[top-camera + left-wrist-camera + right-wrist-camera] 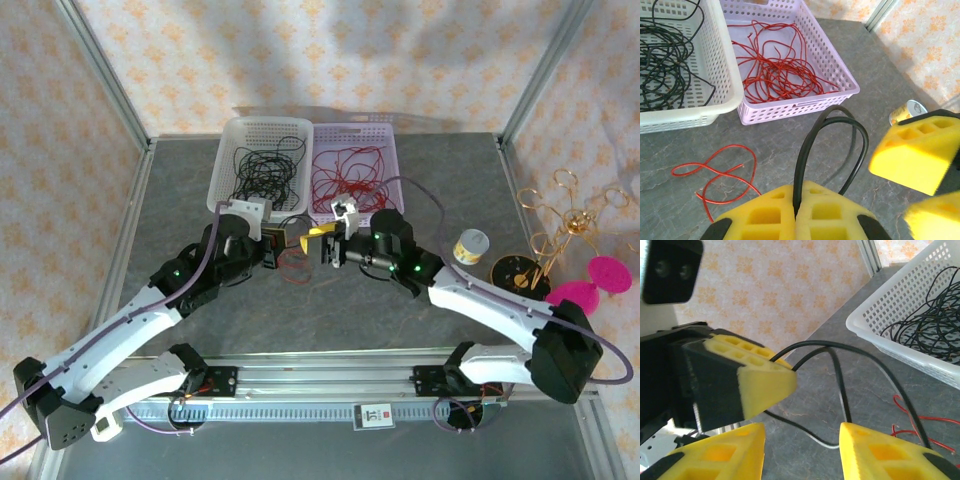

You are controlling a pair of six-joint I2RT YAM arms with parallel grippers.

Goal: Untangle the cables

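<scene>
We are holding the thin black cable loop (pixel 806 147) pinched in our yellow-padded left gripper (pixel 796 202) above the grey table (pixel 880 75). Our right gripper (pixel 802 450) is hovering beside it, jaws parted — tugging hard risks slipping it free.

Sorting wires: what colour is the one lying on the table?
Thin red wire; left wrist view.

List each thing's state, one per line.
Left gripper, shut on looped black cable.
Right gripper, open.
Red cable, loose on table.
White basket, holds black coils.
Lilac basket, holds red coils.
Can, upright.
</scene>
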